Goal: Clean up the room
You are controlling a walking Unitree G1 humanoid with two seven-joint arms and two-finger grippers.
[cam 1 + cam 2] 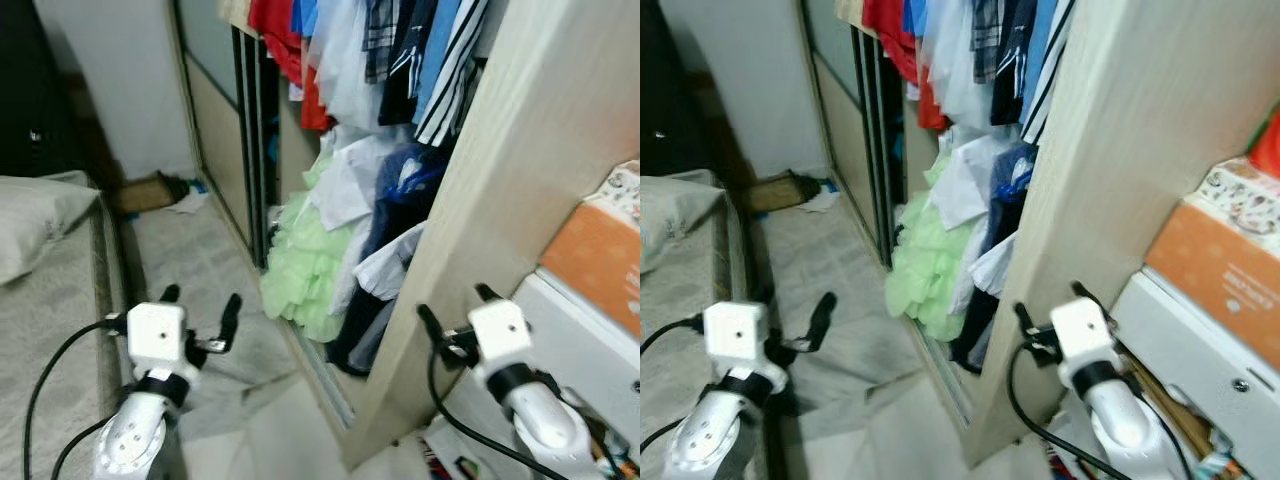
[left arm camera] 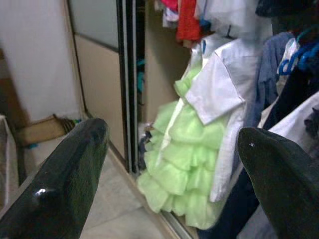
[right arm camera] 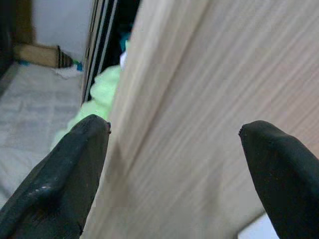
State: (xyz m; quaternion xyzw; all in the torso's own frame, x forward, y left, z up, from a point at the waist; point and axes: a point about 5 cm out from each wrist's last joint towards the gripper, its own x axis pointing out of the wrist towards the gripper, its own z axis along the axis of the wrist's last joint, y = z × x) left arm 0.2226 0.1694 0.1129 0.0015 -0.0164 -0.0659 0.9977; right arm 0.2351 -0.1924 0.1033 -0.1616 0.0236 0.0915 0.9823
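Hanging from the top of an open wardrobe (image 1: 520, 150) is a crowded row of clothes (image 1: 380, 50), too overlapped to count: red, white, pale blue, checked, and one navy-and-white striped piece at the side nearest the pale wood-grain wardrobe panel. Below them one frilly, lime-green ruffled dress (image 1: 305, 265) spills in tiers down to the wardrobe's bottom edge, with one white shirt (image 2: 214, 92) draped over its upper part and dark blue garments (image 1: 405, 190) just beside it. Two dark sliding-door rails run upright at the wardrobe's far edge. Both grippers are raised in front of the robot, each with two long, glossy black fingers spread wide and holding nothing: the left gripper (image 1: 200, 312) hovers over the pale floor (image 1: 200, 260) and faces the green dress, and the right gripper (image 1: 455, 315) sits close against the wood-grain panel. One grey pillow (image 1: 35, 220) lies on the bed at the left edge. One flat brown cardboard piece (image 1: 140, 192) rests at the far corner of the floor against the white wall, with a scrap of white paper beside it. One orange box (image 1: 595, 265) sits on a white shelf at the right.
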